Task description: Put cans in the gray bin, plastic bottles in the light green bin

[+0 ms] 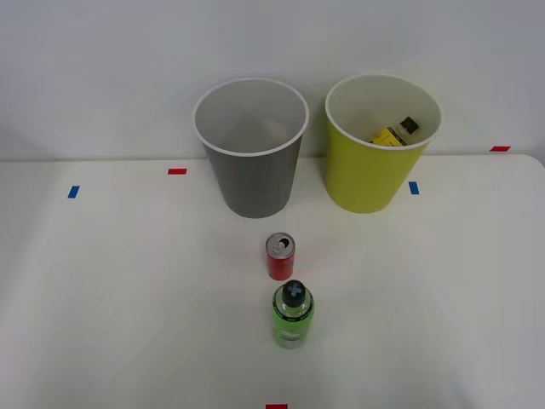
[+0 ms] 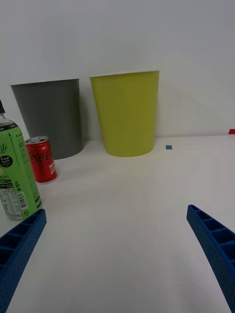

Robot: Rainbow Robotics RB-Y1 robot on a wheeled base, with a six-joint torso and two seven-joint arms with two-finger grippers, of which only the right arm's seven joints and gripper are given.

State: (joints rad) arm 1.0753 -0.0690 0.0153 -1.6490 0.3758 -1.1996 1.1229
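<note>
A small red can [image 1: 280, 256] [image 2: 41, 160] with a silver top stands upright mid-table. Just in front of it stands a bright green plastic bottle [image 1: 293, 314] [image 2: 14, 171] with a black cap. Behind them are the gray bin [image 1: 250, 147] [image 2: 51, 117] and, to its right, the light green bin [image 1: 380, 142] [image 2: 127, 113]. A yellow-labelled bottle [image 1: 393, 133] lies inside the light green bin. In the wrist view my right gripper [image 2: 117, 254] is open, low over the table, with nothing between its blue fingers [image 2: 215, 244]. The green bottle is ahead of the fingers, to the left.
The white table [image 1: 128, 298] carries small tape marks: blue ones [image 1: 73, 192] [image 1: 414, 187] and red ones [image 1: 177, 171] [image 1: 277, 406]. A white wall rises directly behind the bins.
</note>
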